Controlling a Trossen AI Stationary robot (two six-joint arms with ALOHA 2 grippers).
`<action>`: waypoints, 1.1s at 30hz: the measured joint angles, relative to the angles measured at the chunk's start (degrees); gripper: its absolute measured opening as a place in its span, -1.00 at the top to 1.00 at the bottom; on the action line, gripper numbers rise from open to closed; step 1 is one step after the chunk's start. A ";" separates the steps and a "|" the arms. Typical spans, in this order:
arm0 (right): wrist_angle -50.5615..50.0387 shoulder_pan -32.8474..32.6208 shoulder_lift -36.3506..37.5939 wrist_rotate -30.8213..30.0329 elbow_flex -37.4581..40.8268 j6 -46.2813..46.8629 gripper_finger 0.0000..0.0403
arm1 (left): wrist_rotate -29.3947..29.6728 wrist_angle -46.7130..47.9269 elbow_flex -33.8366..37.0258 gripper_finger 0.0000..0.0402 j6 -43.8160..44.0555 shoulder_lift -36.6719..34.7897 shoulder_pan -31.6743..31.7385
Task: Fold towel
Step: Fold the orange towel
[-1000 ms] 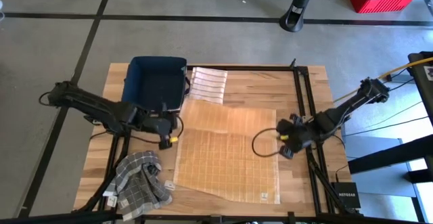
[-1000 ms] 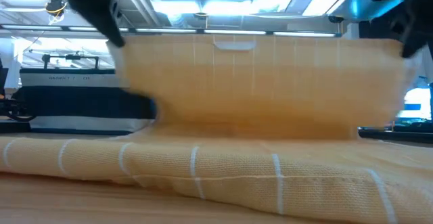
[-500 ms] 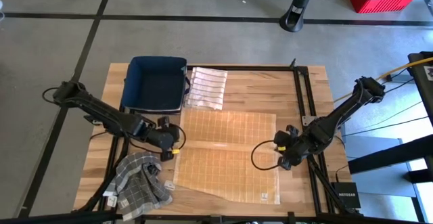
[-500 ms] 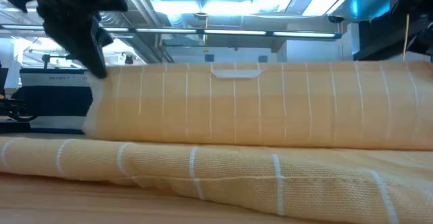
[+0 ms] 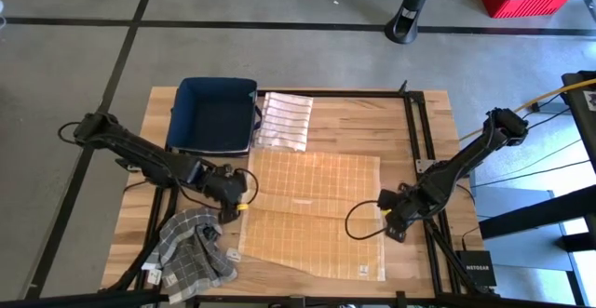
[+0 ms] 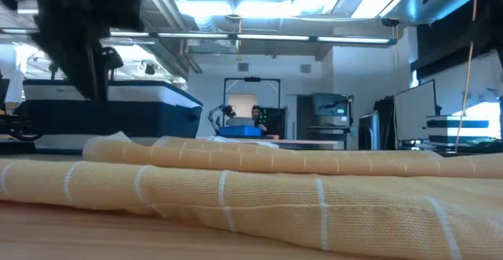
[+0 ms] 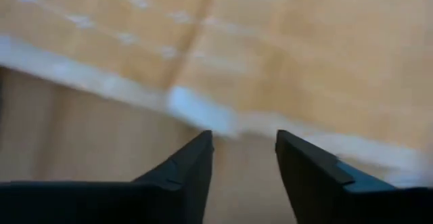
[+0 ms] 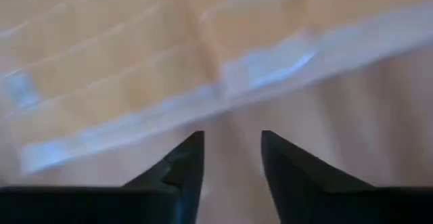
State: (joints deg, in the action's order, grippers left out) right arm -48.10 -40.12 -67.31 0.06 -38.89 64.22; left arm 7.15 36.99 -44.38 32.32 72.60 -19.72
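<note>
The orange towel (image 5: 312, 210) with white grid lines lies flat on the wooden table, its far half folded over toward the near edge. The edge of that upper layer (image 5: 312, 213) runs across the towel's middle. My left gripper (image 5: 235, 199) stands open at the left end of that edge, low over the table. My right gripper (image 5: 389, 222) stands open at the right end. In both wrist views the towel's white-hemmed edge (image 7: 203, 112) (image 8: 257, 75) lies just beyond the open fingers (image 7: 243, 146) (image 8: 232, 146), with nothing between them.
A blue bin (image 5: 216, 114) stands at the far left, with a white striped cloth (image 5: 284, 117) beside it. A grey checked cloth (image 5: 194, 243) lies crumpled at the near left corner. Black frame rails (image 5: 416, 140) run along the table's right side.
Both grippers have gone down and toward the near edge with the towel's raised far edge, then opened and let it go. The upright sheet of towel has dropped and now lies flat over the far part.
</note>
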 joint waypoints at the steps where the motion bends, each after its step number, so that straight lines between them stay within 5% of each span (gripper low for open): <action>1: 0.12 0.00 0.00 2.68 -0.50 1.40 0.20 | -1.76 -0.69 -0.67 0.18 1.22 -0.17 -0.25; 5: 3.72 -0.04 0.02 4.60 -1.83 6.30 0.10 | -4.18 -9.03 -1.71 0.11 3.36 0.27 -3.48; 12: 32.88 -1.61 -4.02 -16.42 0.17 -7.49 0.08 | -4.20 -20.05 -1.70 0.10 5.31 9.27 -9.81; 17: 45.73 -1.52 -13.42 -14.71 0.20 -15.64 0.08 | -7.58 -25.35 -1.68 0.10 7.02 18.26 -12.22; 24: 48.03 -1.49 -23.73 -16.90 0.24 -16.75 0.08 | -9.15 -26.76 -1.93 0.10 8.27 24.49 -10.88; 31: 46.49 -1.49 -27.78 -33.09 0.22 -17.85 0.08 | 4.09 -25.25 -1.66 0.10 8.02 23.05 -6.61; 33: 46.16 -1.37 -28.27 -33.59 0.22 -18.05 0.08 | 4.75 -24.63 -2.06 0.10 7.54 21.75 -5.89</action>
State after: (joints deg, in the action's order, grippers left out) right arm -1.94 -41.48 -95.58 -33.54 -38.68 46.17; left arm 11.90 12.36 -46.44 39.87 94.34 -25.62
